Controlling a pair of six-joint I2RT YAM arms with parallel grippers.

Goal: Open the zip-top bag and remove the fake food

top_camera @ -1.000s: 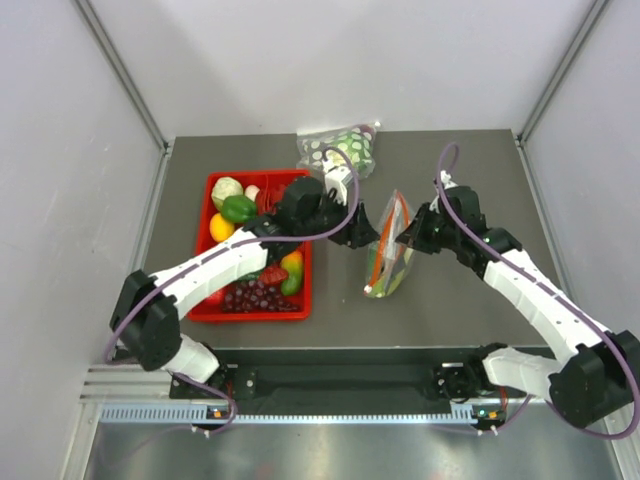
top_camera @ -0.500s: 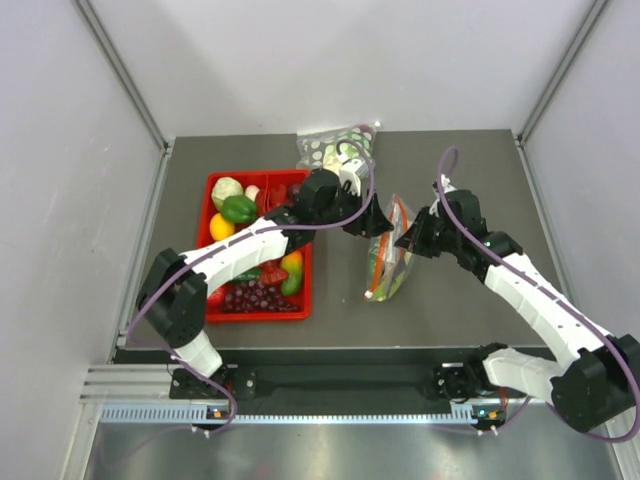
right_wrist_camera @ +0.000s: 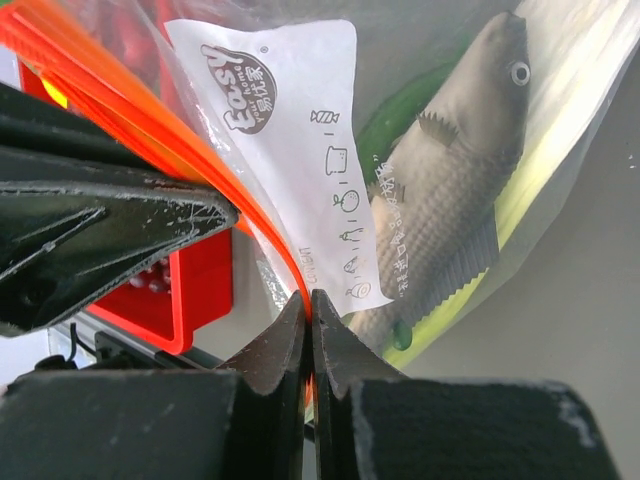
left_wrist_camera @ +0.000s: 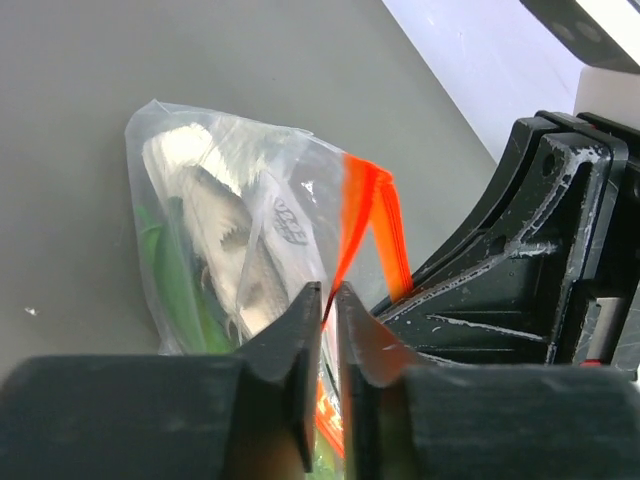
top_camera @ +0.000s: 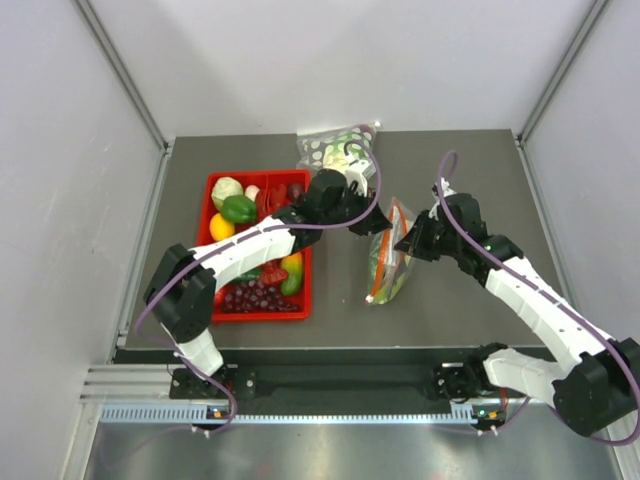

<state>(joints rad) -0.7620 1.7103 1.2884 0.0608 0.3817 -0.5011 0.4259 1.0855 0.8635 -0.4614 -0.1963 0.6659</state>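
Observation:
The zip-top bag lies tilted up at mid-table, its orange-red strip raised between both grippers. My left gripper has its jaws closed to a thin slit on one lip of the strip. My right gripper is shut on the other lip, just under the white label. Fake food sits inside the bag. The grey fish lies over a green piece and a pale yellow-green stalk. The left wrist view shows pale pieces and a green one.
A red tray of fruit, with purple grapes, stands left of the bag under my left arm. A clear dotted bag lies at the back edge. Grey walls close in the table on three sides.
My left arm has reached right to the bag and its jaws have closed from wide open onto the orange strip. The right gripper has kept its hold; the bag has shifted slightly.

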